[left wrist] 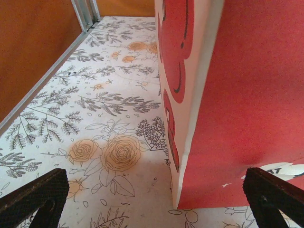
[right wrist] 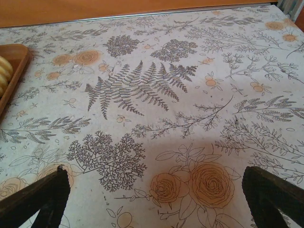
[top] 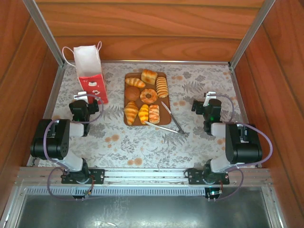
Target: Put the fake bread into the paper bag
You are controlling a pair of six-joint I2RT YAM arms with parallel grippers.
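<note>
Grippers: left gripper [top: 81,98], right gripper [top: 209,100] both standing spread, empty.
Bread [top: 145,97]: we are seeing it lying on the board [top: 130,76].
Bag [top: 90,71]: standing upright beside left gripper.
Grip: we are favouring pinching one roll [top: 154,114] crosswise.

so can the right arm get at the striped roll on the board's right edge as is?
Probably yes. The right gripper is open, and just bare tablecloth lies between it and the striped roll; the tongs lie nearer the arm bases, off that line.
</note>
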